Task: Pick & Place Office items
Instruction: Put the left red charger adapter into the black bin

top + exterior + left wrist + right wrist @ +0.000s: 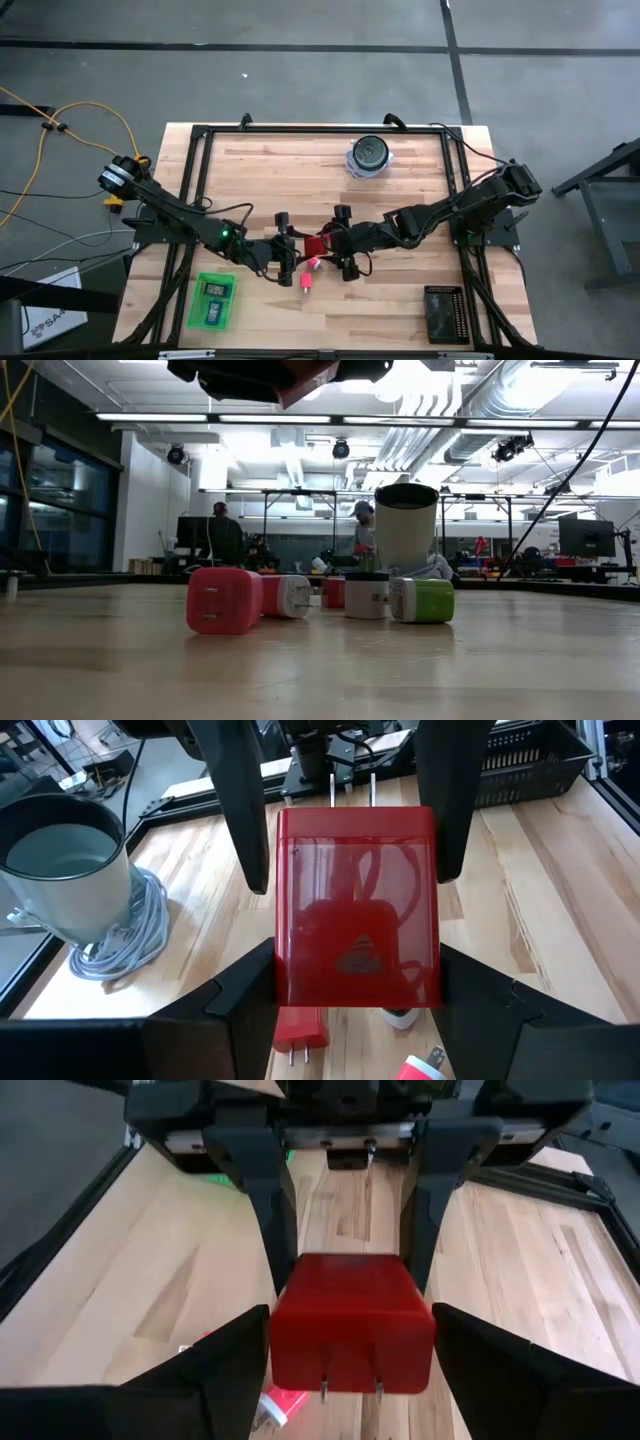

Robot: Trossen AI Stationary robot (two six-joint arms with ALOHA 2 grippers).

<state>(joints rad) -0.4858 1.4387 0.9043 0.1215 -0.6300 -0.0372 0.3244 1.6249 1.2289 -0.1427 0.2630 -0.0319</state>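
A red block with two metal prongs hangs above the table's middle, between my two grippers. My left gripper comes from the table's left and is shut on the end without prongs. My right gripper faces it from the right, open. Its fingers stand close on either side of the prong end, and I see no clear touch. On the table below lie more office items: a pink block, a small red plug, a white piece and a green-and-white piece. My left gripper pinches the red block between its two fingers, on the two narrow sides near the end opposite the prongs. The fingers come from the table's left, slanting a little downward, and lie along the block. The block is lifted clear, its prongs pointing at the right gripper.
A green tray with small items lies near the front left, and a black tray near the front right. A round blue-white object with a grey cable coiled at its foot stands at the back. A black frame edges the table.
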